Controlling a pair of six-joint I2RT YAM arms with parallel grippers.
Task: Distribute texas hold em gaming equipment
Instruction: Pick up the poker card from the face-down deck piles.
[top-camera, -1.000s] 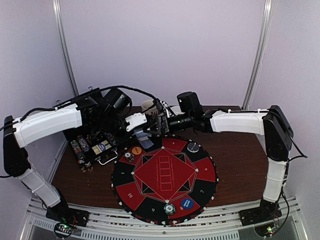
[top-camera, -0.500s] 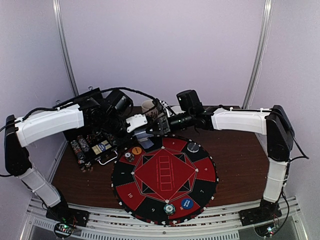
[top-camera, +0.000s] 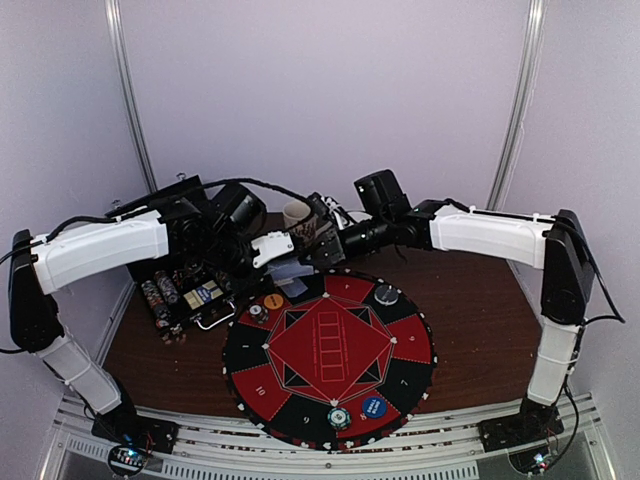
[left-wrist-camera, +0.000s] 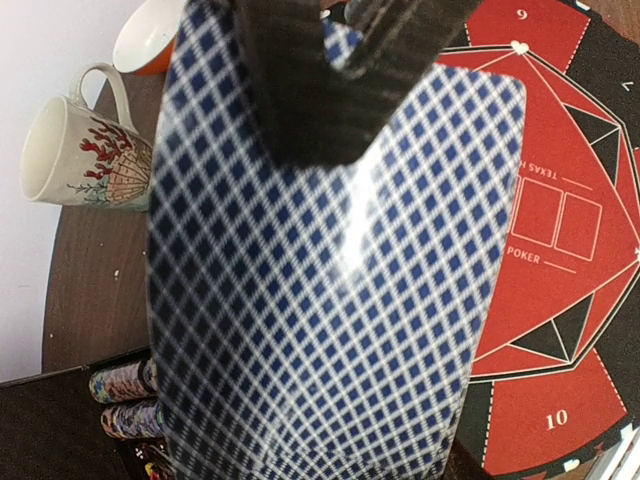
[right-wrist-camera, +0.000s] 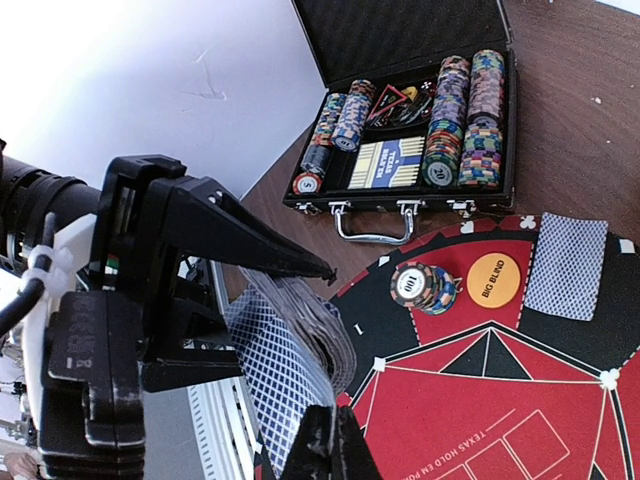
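Observation:
My left gripper (top-camera: 280, 262) is shut on a deck of playing cards (right-wrist-camera: 305, 300) with blue-and-white checked backs, held above the mat's far left edge. My right gripper (right-wrist-camera: 336, 440) is shut on the edge of the top card (left-wrist-camera: 330, 300), which bows away from the deck and fills the left wrist view, hiding the left jaws there. One card (right-wrist-camera: 567, 265) lies face down on the mat beside the orange "big blind" disc (right-wrist-camera: 493, 281) and a stack of striped chips (right-wrist-camera: 418, 287). A dark disc (top-camera: 386, 293), a blue disc (top-camera: 372, 407) and another chip stack (top-camera: 338, 418) sit on the mat's rim.
The round red-and-black felt mat (top-camera: 330, 345) covers the table's middle. An open black case (right-wrist-camera: 400, 30) with rows of chips (right-wrist-camera: 460, 100) and a boxed deck (right-wrist-camera: 388, 163) stands at the left. A patterned mug (left-wrist-camera: 85, 150) and a small bowl (left-wrist-camera: 150, 35) stand behind the grippers.
My right gripper has shut on the top card of the deck, and the right arm has shifted slightly up and back. The left arm holds still with the deck.

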